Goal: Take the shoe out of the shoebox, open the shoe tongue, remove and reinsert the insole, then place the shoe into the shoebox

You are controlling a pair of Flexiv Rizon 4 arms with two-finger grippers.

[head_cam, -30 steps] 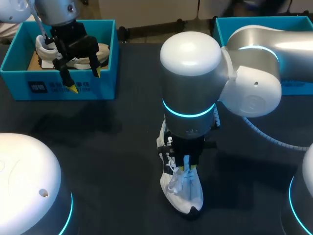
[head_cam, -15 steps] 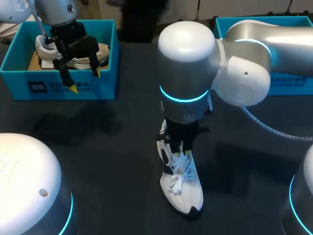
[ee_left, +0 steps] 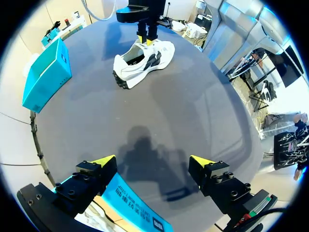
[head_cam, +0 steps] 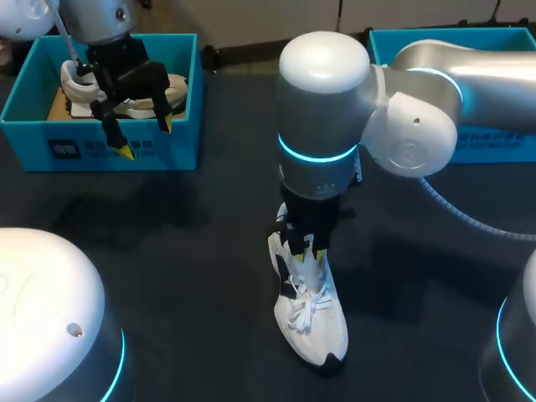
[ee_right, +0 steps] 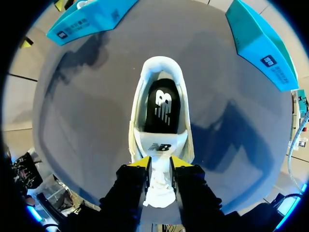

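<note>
1. The shoe [head_cam: 311,322], white with dark side trim, stood upright on its sole near the middle of the dark desk [head_cam: 201,251]. It was outside both boxes, with its toe toward the robot and its heel toward the far edge.
2. The right arm came in from the right and stood straight over the rear half of the shoe. From above, its thick wrist hid the heel.
3. The right pincer [ee_right: 160,163] was narrow. Its two yellow-tipped fingers pressed from both sides on the white tongue [ee_right: 159,145], just above the laces.
4. Ahead of that pincer the mouth of the shoe gaped, and the black insole [ee_right: 163,106] lay flat inside it.
5. The left shoebox [head_cam: 180,149], bright blue, sat at the far left corner of the desk, well apart from the shoe.
6. The left pincer [head_cam: 144,138] hung over the opening of that box. Its fingers were spread wide with nothing between them.
7. A second shoe [head_cam: 74,84], pale in colour, lay in the left shoebox under that pincer. The black fingers partly hid it.
8. The right shoebox [head_cam: 511,149], also blue, sat at the far right. The right arm's elbow lay across it, so I could not see what it held.
9. A grey cable [head_cam: 465,234] trailed from the right arm over the desk to the right of the shoe, without touching it.
</note>
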